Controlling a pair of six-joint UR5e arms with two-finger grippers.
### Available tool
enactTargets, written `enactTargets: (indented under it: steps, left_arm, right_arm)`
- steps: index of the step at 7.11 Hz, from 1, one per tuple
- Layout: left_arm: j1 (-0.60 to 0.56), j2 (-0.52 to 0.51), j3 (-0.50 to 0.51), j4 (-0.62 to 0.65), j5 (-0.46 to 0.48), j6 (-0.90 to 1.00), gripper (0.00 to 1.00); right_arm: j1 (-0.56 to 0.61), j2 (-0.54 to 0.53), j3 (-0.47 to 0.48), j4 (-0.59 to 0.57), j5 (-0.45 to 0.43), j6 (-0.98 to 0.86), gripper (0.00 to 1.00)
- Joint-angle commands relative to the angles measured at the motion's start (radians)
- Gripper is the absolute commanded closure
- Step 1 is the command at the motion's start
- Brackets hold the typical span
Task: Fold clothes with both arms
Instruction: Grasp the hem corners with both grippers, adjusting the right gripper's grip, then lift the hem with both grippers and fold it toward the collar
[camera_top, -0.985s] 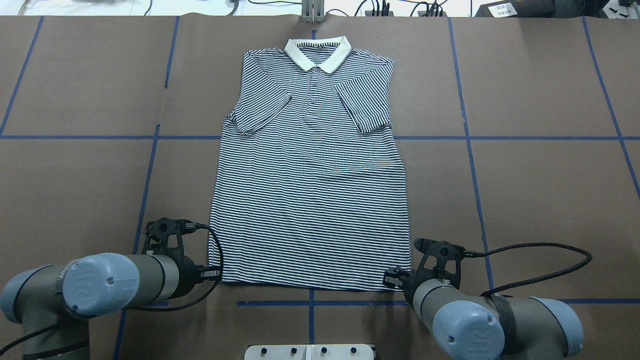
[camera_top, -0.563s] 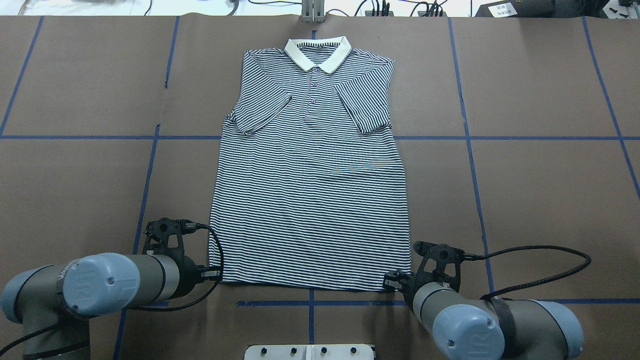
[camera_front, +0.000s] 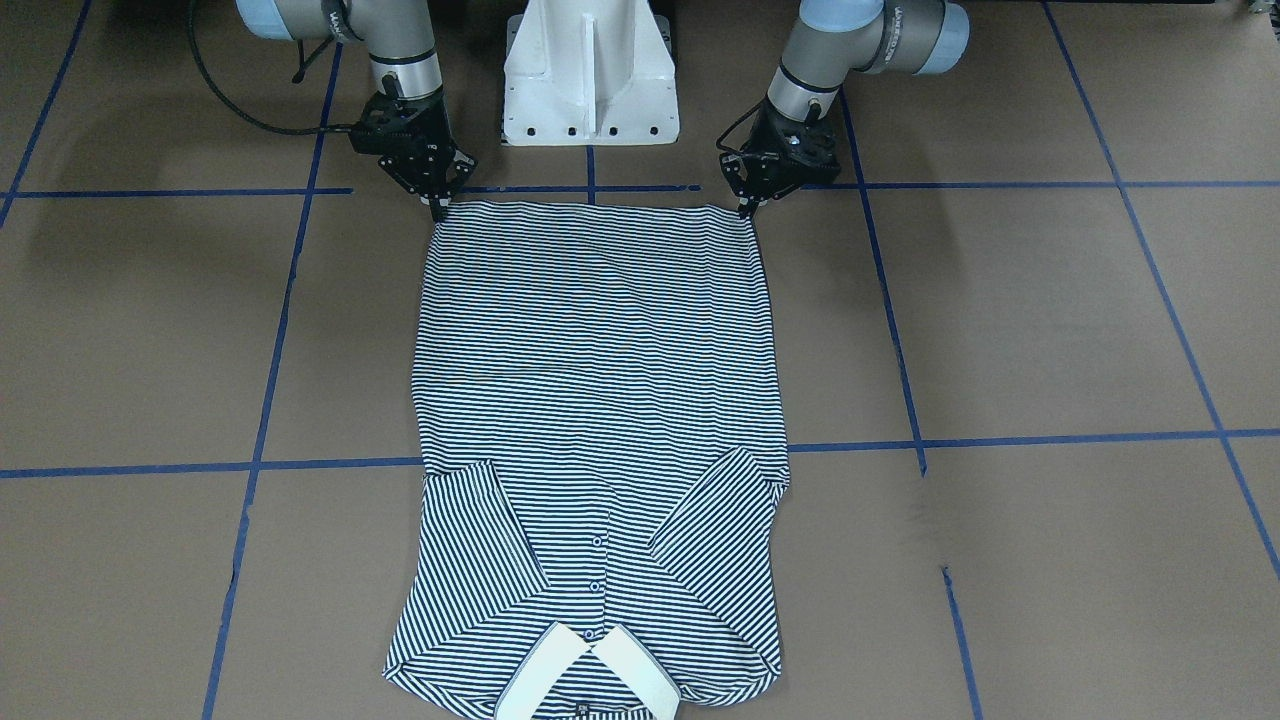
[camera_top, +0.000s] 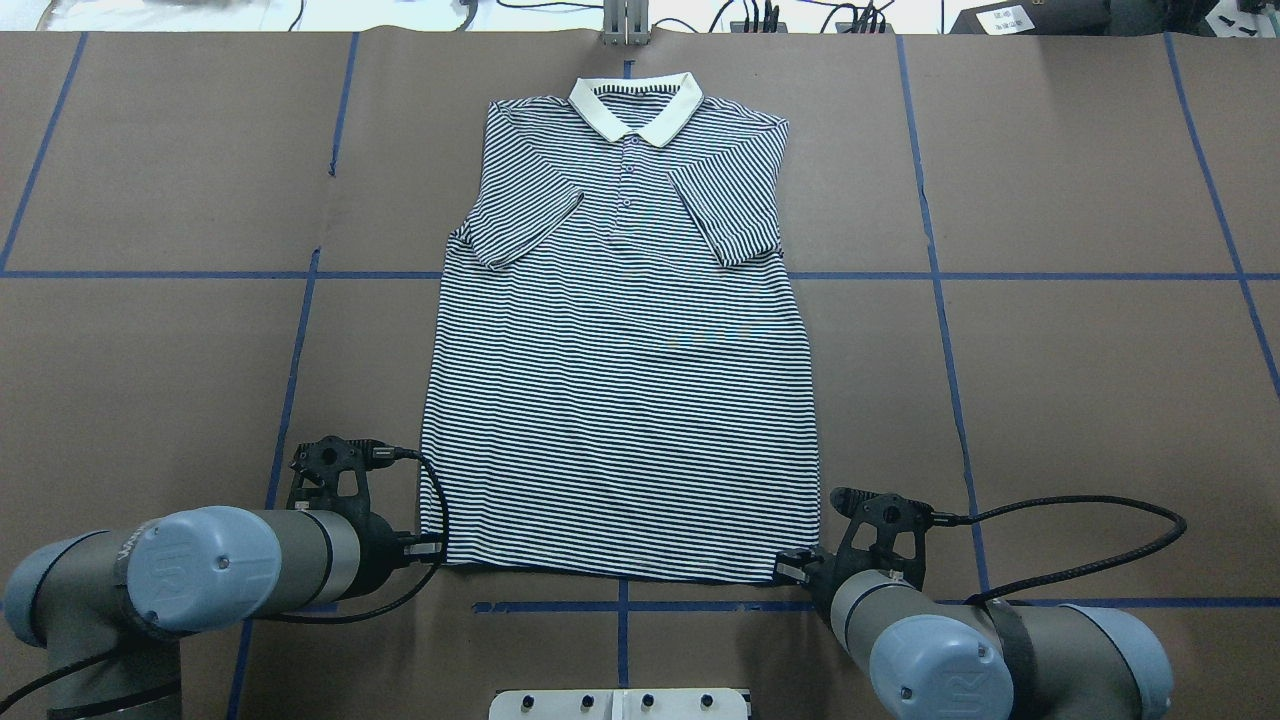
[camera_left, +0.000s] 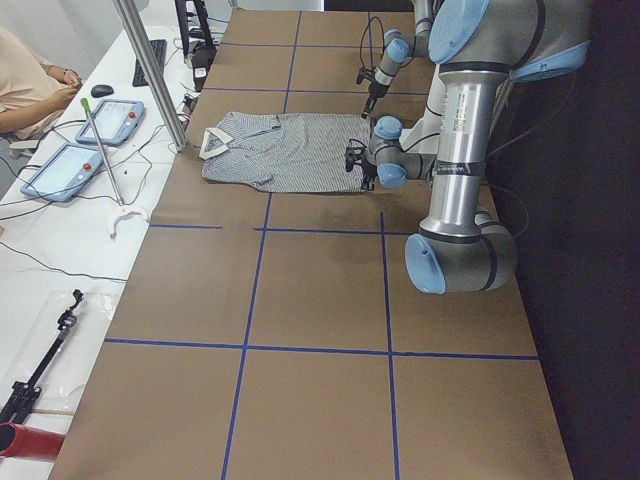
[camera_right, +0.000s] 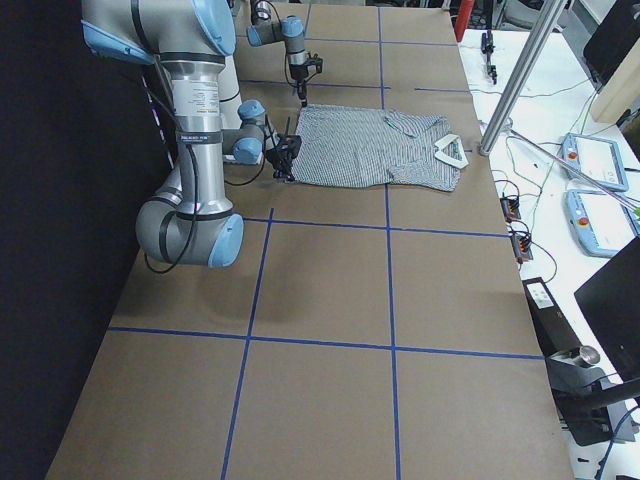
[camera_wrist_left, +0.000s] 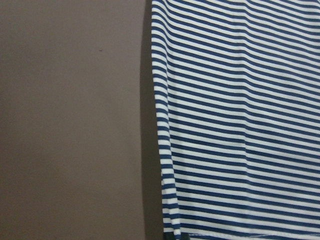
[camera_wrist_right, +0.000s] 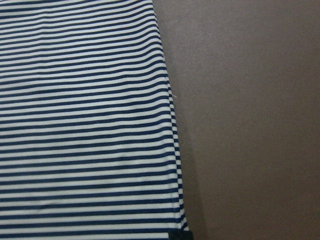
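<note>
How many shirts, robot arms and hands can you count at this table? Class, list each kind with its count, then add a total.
Shirts: 1, the striped polo shirt
Robot arms: 2, the left arm and the right arm
Hands: 2, the left hand and the right hand
Total: 5

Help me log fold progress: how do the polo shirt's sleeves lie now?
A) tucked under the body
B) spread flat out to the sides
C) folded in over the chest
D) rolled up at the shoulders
C: both sleeves lie folded inward on the front of the polo shirt.
</note>
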Motion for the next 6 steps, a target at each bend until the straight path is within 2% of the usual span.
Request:
enactTargets:
  steps: [1,2,3,4,5,6]
  left_arm:
    - [-0.006,0.003,-0.062,0.011,-0.005,0.011,1.00]
    - [-0.012,0.004,-0.152,0.093,-0.076,0.014,1.00]
    - [-0.015,-0.006,-0.281,0.244,-0.112,0.014,1.00]
    - [-0.015,-0.018,-0.476,0.449,-0.140,0.014,1.00]
    - [-0.058,-0.091,-0.630,0.668,-0.202,0.014,1.00]
    - [-0.169,-0.218,-0.661,0.815,-0.276,0.016,1.00]
  right_arm:
    - [0.011,-0.021,0.122,-0.088,0.012,-0.022,1.00]
    - [0.017,-0.042,0.245,-0.175,0.029,-0.051,1.00]
    - [0.023,-0.046,0.342,-0.250,0.058,-0.052,1.00]
    - [0.028,-0.041,0.464,-0.368,0.092,-0.052,1.00]
    - [0.041,-0.035,0.599,-0.506,0.142,-0.052,1.00]
    - [0.098,-0.034,0.673,-0.583,0.217,-0.052,1.00]
